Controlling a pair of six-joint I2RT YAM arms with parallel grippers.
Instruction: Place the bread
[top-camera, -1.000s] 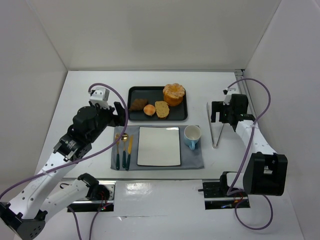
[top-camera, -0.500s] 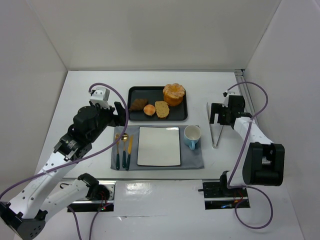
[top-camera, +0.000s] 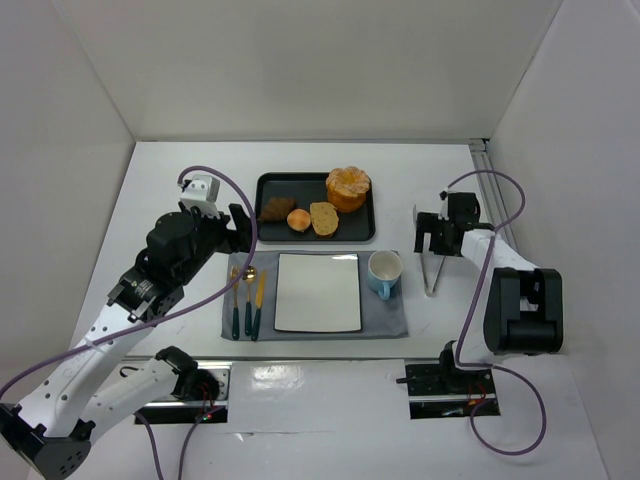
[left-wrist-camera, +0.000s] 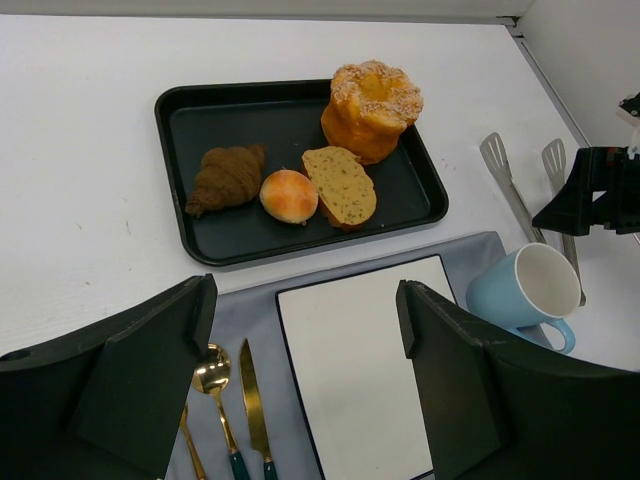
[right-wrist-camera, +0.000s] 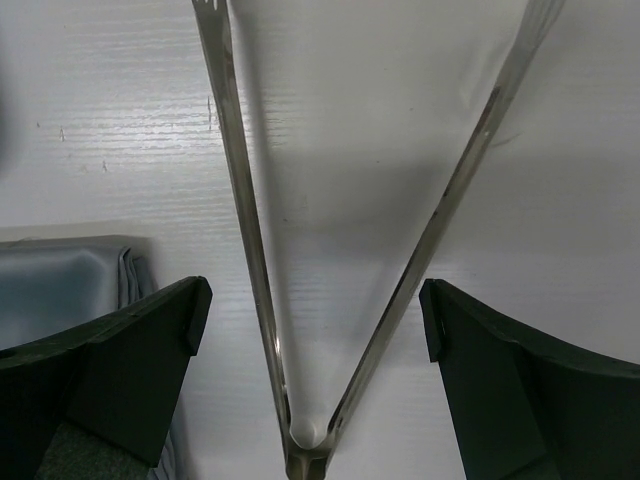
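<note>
Bread (left-wrist-camera: 372, 105) shares tray (left-wrist-camera: 250, 125) with slice (left-wrist-camera: 340, 187), bun (left-wrist-camera: 289, 195), croissant (left-wrist-camera: 228, 177); tongs (left-wrist-camera: 497, 158) — beside cup (left-wrist-camera: 535, 290).

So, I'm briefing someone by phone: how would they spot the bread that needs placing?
Find the black rectangular tray beyond the white plate. In its far right corner sits the round golden-orange loaf, the tallest item there, with a pale cracked top.

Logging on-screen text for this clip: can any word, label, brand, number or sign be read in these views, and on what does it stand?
None: no word, number, brand or sign can be read in any view.
The bread, black tray, white plate, blue cup and tongs are all unprinted.
Any marking on the arm bases in the top view is too small to tell.
</note>
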